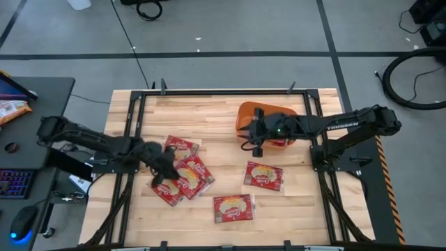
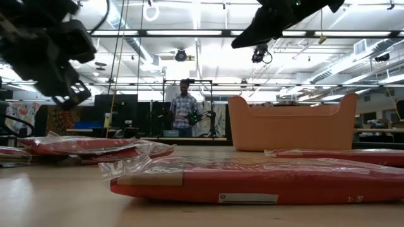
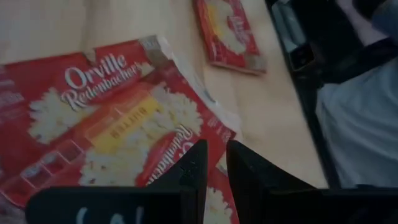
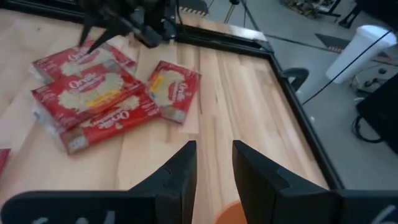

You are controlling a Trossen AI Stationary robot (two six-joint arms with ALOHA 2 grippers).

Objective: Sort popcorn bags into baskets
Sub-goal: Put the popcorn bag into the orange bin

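popcorn bags [image 1: 182,169] piled mid-table under left gripper [image 1: 164,162], jaws narrow, empty | right gripper [image 1: 255,143] by orange basket [image 1: 245,115], narrow, empty | step: picking | next: lower, grip top bag

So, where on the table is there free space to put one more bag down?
Bare wood lies along the far edge between the pile and the tub, and also in the near right corner beyond the two loose bags. The middle left is crowded: overlapping bags under the left gripper.
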